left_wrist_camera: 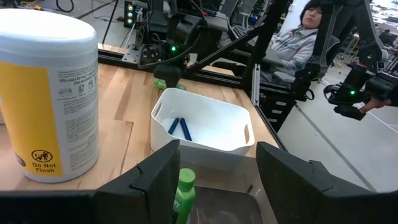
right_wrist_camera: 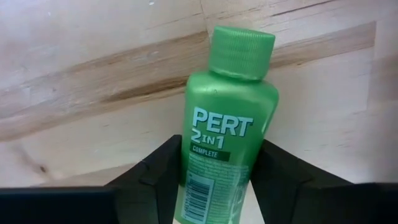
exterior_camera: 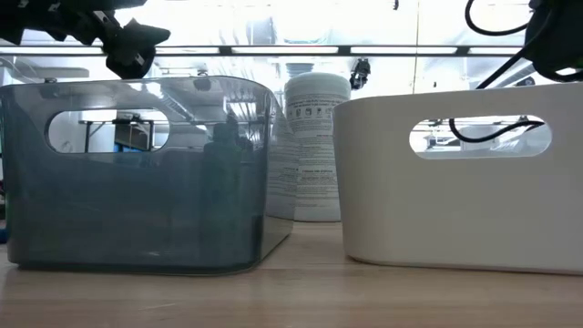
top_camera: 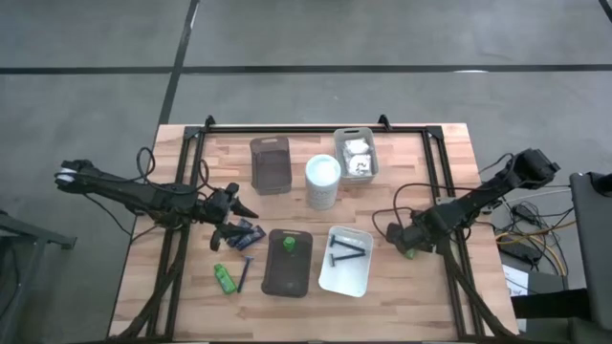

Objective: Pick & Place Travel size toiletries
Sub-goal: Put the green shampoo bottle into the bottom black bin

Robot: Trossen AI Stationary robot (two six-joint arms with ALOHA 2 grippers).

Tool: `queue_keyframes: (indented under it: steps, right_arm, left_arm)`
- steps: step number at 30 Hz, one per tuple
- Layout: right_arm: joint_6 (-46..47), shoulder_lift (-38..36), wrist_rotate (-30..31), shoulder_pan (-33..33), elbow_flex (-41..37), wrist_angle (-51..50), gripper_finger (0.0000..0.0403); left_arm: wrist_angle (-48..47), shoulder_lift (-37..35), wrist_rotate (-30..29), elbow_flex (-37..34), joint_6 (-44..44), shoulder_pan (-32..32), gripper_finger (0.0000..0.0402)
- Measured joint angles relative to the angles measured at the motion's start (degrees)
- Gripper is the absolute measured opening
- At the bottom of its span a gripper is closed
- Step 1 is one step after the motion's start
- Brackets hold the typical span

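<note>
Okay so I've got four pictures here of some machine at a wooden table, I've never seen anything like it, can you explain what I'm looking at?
It is a robot with two dark arms at a wooden table. One picture looks down from above, one sits at table height, and two come from cameras on the wrists. On the table are a tall white cylinder and several trays. The white tray holds two dark razors. The right gripper has its fingers on either side of a green bottle lying on the table. The left gripper is open, empty, above the table.
</note>
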Motion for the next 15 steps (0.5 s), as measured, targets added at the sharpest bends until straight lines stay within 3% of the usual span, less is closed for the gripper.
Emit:
queue_keyframes:
  steps: [15]
  right_arm:
    - [-12.45, -7.77, 8.89, 0.04, -0.31, 12.07, 0.0145]
  left_arm:
    - [0.26, -0.05, -0.17, 0.00, -3.13, 0.00, 0.0215]
